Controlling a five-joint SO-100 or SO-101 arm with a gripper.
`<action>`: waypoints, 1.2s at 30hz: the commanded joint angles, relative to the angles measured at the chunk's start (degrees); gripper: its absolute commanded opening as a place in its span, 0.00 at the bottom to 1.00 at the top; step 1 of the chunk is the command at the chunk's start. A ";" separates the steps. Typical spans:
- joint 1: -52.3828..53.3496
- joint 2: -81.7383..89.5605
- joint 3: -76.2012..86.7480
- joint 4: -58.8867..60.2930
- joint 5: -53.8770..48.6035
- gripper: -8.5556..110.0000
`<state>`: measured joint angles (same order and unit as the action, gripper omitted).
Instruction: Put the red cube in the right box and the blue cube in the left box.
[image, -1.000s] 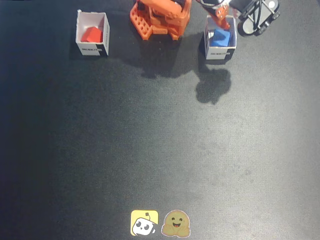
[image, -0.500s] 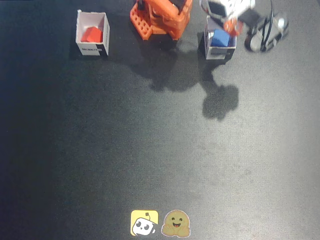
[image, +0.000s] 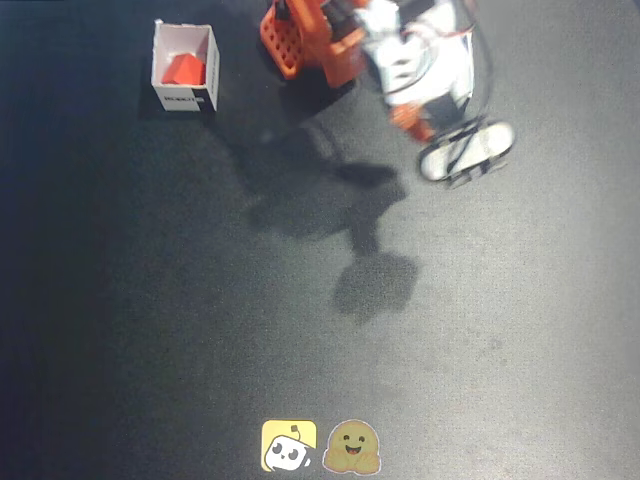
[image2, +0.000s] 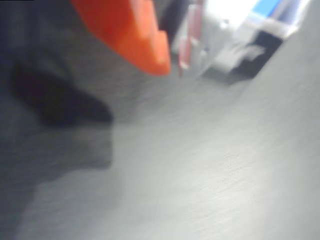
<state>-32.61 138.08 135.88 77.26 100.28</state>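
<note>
At the near edge of the fixed view, two small cartoon stickers lie side by side on the worktop (image: 500, 330): a yellow square one (image: 289, 445) and a round brownish smiling one (image: 351, 447). The worktop is a dark, matte, faintly grained sheet, and the arm's shadow spreads across its middle.

Farther back on the right, the orange-and-white arm (image: 420, 70) is blurred and covers the spot beneath it. The gripper can just be made out there. In the wrist view a smooth orange plastic finger (image2: 127, 32) enters from the top, but the picture is too smeared to tell whether the gripper is open or closed. Something white shows beside that finger.

At the top right of the wrist view, a white box (image2: 235, 35) with a dark label shows a strip of the blue cube (image2: 267, 7) inside.

At the far left of the fixed view, well apart from the arm, another white open-topped box (image: 184, 66) holds the red cube (image: 183, 69).
</note>
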 joint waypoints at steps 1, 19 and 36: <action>8.88 1.23 -2.90 0.44 -5.10 0.07; 24.43 22.50 5.19 4.75 -13.80 0.07; 29.00 39.11 20.04 -1.41 -18.46 0.07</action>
<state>-4.75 176.57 155.30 77.70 83.06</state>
